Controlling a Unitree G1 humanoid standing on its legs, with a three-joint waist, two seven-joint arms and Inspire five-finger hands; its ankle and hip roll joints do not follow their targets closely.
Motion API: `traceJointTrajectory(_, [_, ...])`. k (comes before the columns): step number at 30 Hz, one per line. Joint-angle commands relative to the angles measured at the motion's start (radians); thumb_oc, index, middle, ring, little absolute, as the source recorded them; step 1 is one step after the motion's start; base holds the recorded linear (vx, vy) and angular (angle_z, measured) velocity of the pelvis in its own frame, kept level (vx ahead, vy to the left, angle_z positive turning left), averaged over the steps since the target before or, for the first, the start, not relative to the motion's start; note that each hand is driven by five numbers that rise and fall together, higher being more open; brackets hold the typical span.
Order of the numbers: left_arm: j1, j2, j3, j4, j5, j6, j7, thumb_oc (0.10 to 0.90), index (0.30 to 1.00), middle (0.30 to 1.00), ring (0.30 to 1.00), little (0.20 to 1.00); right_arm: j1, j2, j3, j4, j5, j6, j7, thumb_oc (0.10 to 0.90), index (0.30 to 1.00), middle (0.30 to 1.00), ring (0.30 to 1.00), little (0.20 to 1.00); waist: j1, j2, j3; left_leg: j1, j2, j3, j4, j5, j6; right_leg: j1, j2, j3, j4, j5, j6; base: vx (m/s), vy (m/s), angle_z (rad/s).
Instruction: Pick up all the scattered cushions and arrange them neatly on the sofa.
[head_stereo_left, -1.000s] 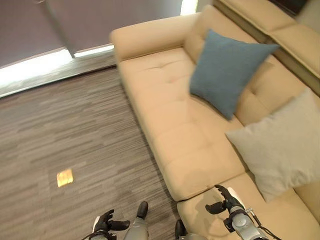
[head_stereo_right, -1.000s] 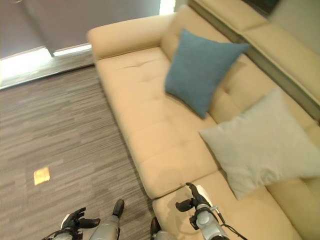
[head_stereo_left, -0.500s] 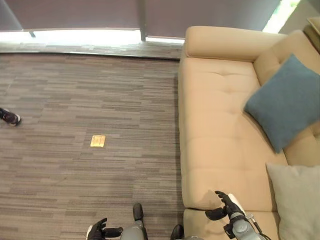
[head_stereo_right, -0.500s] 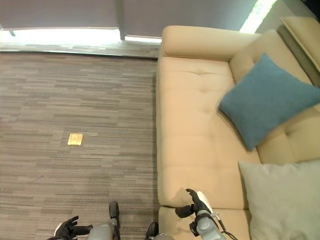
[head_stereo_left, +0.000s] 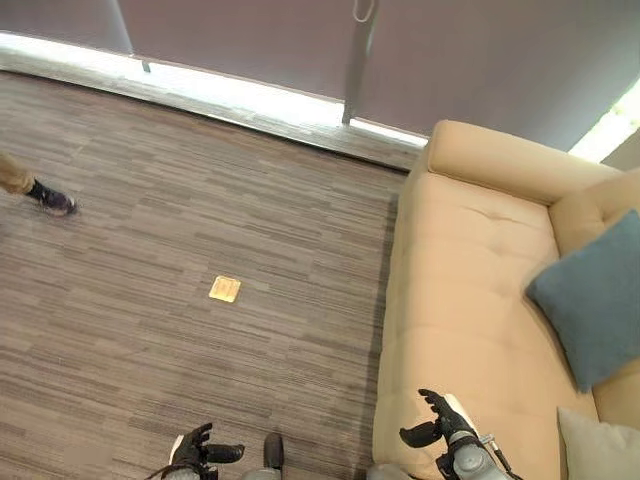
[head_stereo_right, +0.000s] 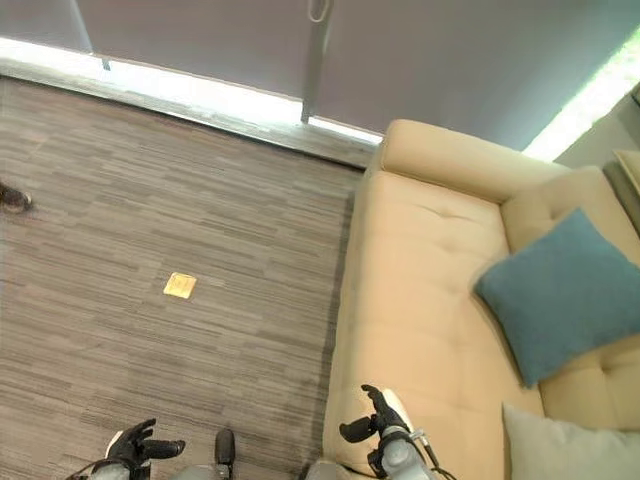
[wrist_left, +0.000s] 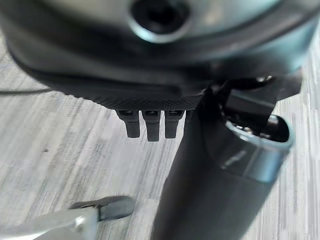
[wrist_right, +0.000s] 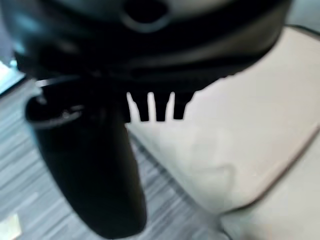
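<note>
Since the earlier frames the head camera has been swung leftward, so that more floor is taken in and the sofa is pushed to the right side; the things themselves have not been moved. Most of the scene is covered by the grey-brown striped carpet floor (head_stereo_left: 200, 250), bounded at the far side by a bright strip under dark window blinds (head_stereo_right: 400, 50). At the right, the long beige tufted sofa (head_stereo_left: 470, 300) is seen. A square blue fabric cushion (head_stereo_right: 565, 290) is propped against its backrest, and a corner of a pale grey fabric cushion (head_stereo_right: 570, 445) lies just beside it, nearer the robot. A person's dark shoe (head_stereo_left: 50, 199) is seen at the far left of the floor. A small yellow square tile (head_stereo_left: 224, 289) is set in the carpet. The right hand (head_stereo_left: 437, 428) is held over the sofa's front edge, fingers loosely spread and empty. The left hand (head_stereo_left: 197, 449) is held above the floor, likewise relaxed and empty.
</note>
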Motion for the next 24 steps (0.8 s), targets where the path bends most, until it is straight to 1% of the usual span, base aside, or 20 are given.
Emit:
traceJointTrajectory(1, [0.001, 0.021, -0.001, -0.034, 0.014, -0.028, 0.014, 0.800, 0.900, 0.900, 0.900, 0.900, -0.059, -0.043, -0.016, -0.048, 0.011, -0.024, -0.027, 0.800, 0.900, 0.900, 0.900, 0.900, 0.000, 0.010, 0.030, 0.015, 0.016, 0.011, 0.045, -0.136, -0.066, 0.022, 0.056, -0.019, -0.176, 0.115, -0.020, 0.19, -0.052, 0.19])
traceJointTrajectory(2, [-0.002, 0.020, -0.006, -0.035, 0.012, -0.026, 0.014, 0.800, 0.900, 0.900, 0.900, 0.900, -0.063, -0.045, -0.016, -0.049, 0.015, -0.023, -0.030, 0.800, 0.900, 0.900, 0.900, 0.900, -0.010, 0.002, 0.037, 0.022, 0.004, -0.009, 0.051, -0.147, -0.067, -0.010, 0.079, 0.004, -0.257, 0.146, -0.014, 0.28, -0.060, 0.27])
traceJointTrajectory(3, [-0.012, 0.015, -0.006, -0.030, 0.010, -0.026, 0.015, 0.800, 0.900, 0.900, 0.900, 0.900, -0.067, -0.052, -0.017, -0.046, 0.016, -0.017, -0.034, 0.800, 0.900, 0.900, 0.900, 0.900, -0.028, -0.007, 0.050, 0.051, -0.015, -0.045, 0.055, -0.172, -0.070, -0.062, 0.117, 0.055, -0.364, 0.201, 0.008, 0.28, -0.059, 0.28])
traceJointTrajectory(4, [-0.012, 0.015, -0.006, -0.030, 0.010, -0.026, 0.015, 0.800, 0.900, 0.900, 0.900, 0.900, -0.067, -0.052, -0.017, -0.046, 0.016, -0.017, -0.034, 0.800, 0.900, 0.900, 0.900, 0.900, -0.029, -0.008, 0.049, 0.048, -0.015, -0.046, 0.054, -0.170, -0.070, -0.063, 0.116, 0.055, -0.367, 0.204, 0.008, 0.40, -0.054, 0.39])
traceJointTrajectory(5, [-0.018, 0.010, -0.002, -0.018, 0.012, -0.027, 0.017, 0.800, 0.900, 0.900, 0.900, 0.900, -0.066, -0.055, -0.016, -0.051, 0.013, -0.013, -0.033, 0.800, 0.900, 0.900, 0.900, 0.900, -0.038, -0.017, 0.051, 0.071, -0.033, -0.070, 0.050, -0.184, -0.075, -0.087, 0.122, 0.046, -0.432, 0.246, 0.023, 0.20, -0.024, 0.47])
traceJointTrajectory(7, [-0.024, 0.004, -0.004, -0.008, 0.018, -0.029, 0.016, 0.800, 0.900, 0.900, 0.900, 0.900, -0.062, -0.057, -0.015, -0.050, 0.007, -0.012, -0.032, 0.800, 0.900, 0.900, 0.900, 0.900, -0.046, -0.015, 0.053, 0.089, -0.043, -0.085, 0.053, -0.201, -0.077, -0.099, 0.119, 0.015, -0.442, 0.260, 0.025, 0.34, -0.051, 0.53])
traceJointTrajectory(9, [-0.023, 0.001, -0.008, -0.006, 0.025, -0.030, 0.013, 0.800, 0.900, 0.900, 0.900, 0.900, -0.052, -0.060, -0.017, -0.053, 0.006, -0.013, -0.032, 0.800, 0.900, 0.900, 0.900, 0.900, -0.049, -0.015, 0.045, 0.104, -0.054, -0.095, 0.054, -0.219, -0.076, -0.079, 0.116, 0.011, -0.462, 0.252, 0.020, 0.35, -0.061, 0.35])
traceJointTrajectory(10, [-0.018, -0.010, -0.009, -0.002, 0.033, -0.029, 0.012, 0.800, 0.900, 0.900, 0.900, 0.900, -0.038, -0.063, -0.024, -0.051, 0.005, -0.019, -0.031, 0.800, 0.900, 0.900, 0.900, 0.900, -0.057, -0.006, 0.031, 0.133, -0.055, -0.097, 0.086, -0.264, -0.081, -0.068, 0.115, 0.016, -0.426, 0.245, 0.000, 0.29, -0.053, 0.38])
traceJointTrajectory(11, [-0.019, -0.010, -0.009, -0.002, 0.033, -0.029, 0.012, 0.800, 0.900, 0.900, 0.900, 0.900, -0.038, -0.062, -0.024, -0.051, 0.005, -0.019, -0.031, 0.800, 0.900, 0.900, 0.900, 0.900, -0.059, -0.008, 0.029, 0.129, -0.058, -0.099, 0.087, -0.262, -0.081, -0.071, 0.112, 0.015, -0.427, 0.247, 0.000, 0.44, -0.085, 0.40])
traceJointTrajectory(13, [0.003, -0.018, -0.009, -0.009, 0.039, -0.024, 0.005, 0.800, 0.900, 0.900, 0.900, 0.900, -0.021, -0.061, -0.030, -0.053, -0.001, -0.016, -0.023, 0.800, 0.900, 0.900, 0.900, 0.900, -0.069, 0.002, 0.008, 0.141, -0.045, -0.084, 0.138, -0.293, -0.100, -0.042, 0.108, 0.002, -0.420, 0.226, -0.017, 0.36, -0.092, 0.28])
traceJointTrajectory(14, [0.021, -0.028, -0.019, -0.033, 0.042, -0.022, 0.001, 0.800, 0.900, 0.900, 0.900, 0.900, -0.017, -0.068, -0.033, -0.056, -0.003, -0.021, -0.023, 0.800, 0.900, 0.900, 0.900, 0.900, -0.073, 0.012, 0.003, 0.117, -0.017, -0.033, 0.286, -0.261, -0.141, 0.026, 0.127, -0.008, -0.429, 0.202, -0.036, 0.31, -0.092, 0.34])
traceJointTrajectory(15, [0.021, -0.028, -0.019, -0.033, 0.042, -0.022, 0.001, 0.800, 0.900, 0.900, 0.900, 0.900, -0.017, -0.068, -0.033, -0.056, -0.003, -0.021, -0.023, 0.800, 0.900, 0.900, 0.900, 0.900, -0.076, 0.009, 0.000, 0.112, -0.020, -0.035, 0.285, -0.257, -0.140, 0.023, 0.123, -0.009, -0.430, 0.205, -0.035, 0.30, -0.113, 0.24])
traceJointTrajectory(17, [0.028, -0.029, -0.022, -0.068, 0.029, -0.022, -0.003, 0.800, 0.900, 0.900, 0.900, 0.900, -0.025, -0.080, -0.035, -0.066, 0.003, -0.023, -0.025, 0.800, 0.900, 0.900, 0.900, 0.900, -0.066, 0.002, 0.014, 0.017, 0.014, 0.009, 0.494, -0.192, -0.176, 0.071, 0.126, -0.006, -0.442, 0.184, -0.058, 0.19, -0.100, 0.11])
traceJointTrajectory(18, [0.023, -0.025, -0.020, -0.086, 0.018, -0.020, 0.000, 0.800, 0.900, 0.900, 0.900, 0.900, -0.028, -0.086, -0.036, -0.066, 0.015, -0.020, -0.027, 0.800, 0.900, 0.900, 0.900, 0.900, -0.059, -0.012, 0.024, -0.045, 0.055, 0.052, 0.596, -0.159, -0.176, 0.103, 0.128, -0.002, -0.447, 0.154, -0.085, 0.16, -0.087, -0.28])
traceJointTrajectory(19, [0.023, -0.025, -0.020, -0.086, 0.018, -0.020, 0.000, 0.800, 0.900, 0.900, 0.900, 0.900, -0.029, -0.086, -0.036, -0.066, 0.015, -0.020, -0.027, 0.800, 0.900, 0.900, 0.900, 0.900, -0.058, -0.010, 0.024, -0.048, 0.058, 0.052, 0.601, -0.161, -0.177, 0.102, 0.130, -0.002, -0.446, 0.154, -0.085, 0.33, -0.111, -0.30])
traceJointTrajectory(20, [0.015, -0.021, -0.028, -0.093, 0.013, -0.015, 0.000, 0.800, 0.900, 0.900, 0.900, 0.900, -0.029, -0.092, -0.042, -0.065, 0.038, -0.014, -0.034, 0.800, 0.900, 0.900, 0.900, 0.900, -0.037, -0.030, 0.036, -0.138, 0.097, 0.082, 0.588, -0.211, -0.142, 0.145, 0.129, 0.012, -0.460, 0.129, -0.087, 0.20, -0.045, -0.34])
traceJointTrajectory(21, [0.015, -0.021, -0.028, -0.093, 0.013, -0.015, 0.000, 0.800, 0.900, 0.900, 0.900, 0.900, -0.029, -0.092, -0.042, -0.065, 0.038, -0.014, -0.034, 0.800, 0.900, 0.900, 0.900, 0.900, -0.037, -0.030, 0.037, -0.138, 0.097, 0.082, 0.588, -0.211, -0.142, 0.146, 0.129, 0.012, -0.460, 0.129, -0.087, 0.29, -0.042, 0.08])
traceJointTrajectory(22, [0.014, -0.020, -0.032, -0.093, 0.015, -0.015, 0.001, 0.800, 0.900, 0.900, 0.900, 0.900, -0.028, -0.093, -0.043, -0.065, 0.043, -0.015, -0.037, 0.800, 0.900, 0.900, 0.900, 0.900, -0.033, -0.036, 0.037, -0.154, 0.100, 0.085, 0.529, -0.226, -0.133, 0.157, 0.126, 0.014, -0.467, 0.121, -0.081, 0.24, 0.042, -0.07])
traceJointTrajectory(23, [0.016, -0.019, -0.035, -0.094, 0.015, -0.013, 0.002, 0.800, 0.900, 0.900, 0.900, 0.900, -0.029, -0.096, -0.042, -0.059, 0.043, -0.014, -0.040, 0.800, 0.900, 0.900, 0.900, 0.900, -0.025, -0.034, 0.033, -0.171, 0.111, 0.073, 0.396, -0.187, -0.138, 0.175, 0.133, 0.025, -0.477, 0.109, -0.072, 0.34, 0.081, -0.15])
traceJointTrajectory(24, [0.018, -0.020, -0.035, -0.093, 0.012, -0.014, 0.004, 0.800, 0.900, 0.900, 0.900, 0.900, -0.033, -0.098, -0.040, -0.057, 0.045, -0.013, -0.043, 0.800, 0.900, 0.900, 0.900, 0.900, -0.017, -0.028, 0.035, -0.191, 0.114, 0.052, 0.320, -0.128, -0.149, 0.189, 0.143, 0.036, -0.482, 0.100, -0.073, 0.34, 0.130, -0.35])
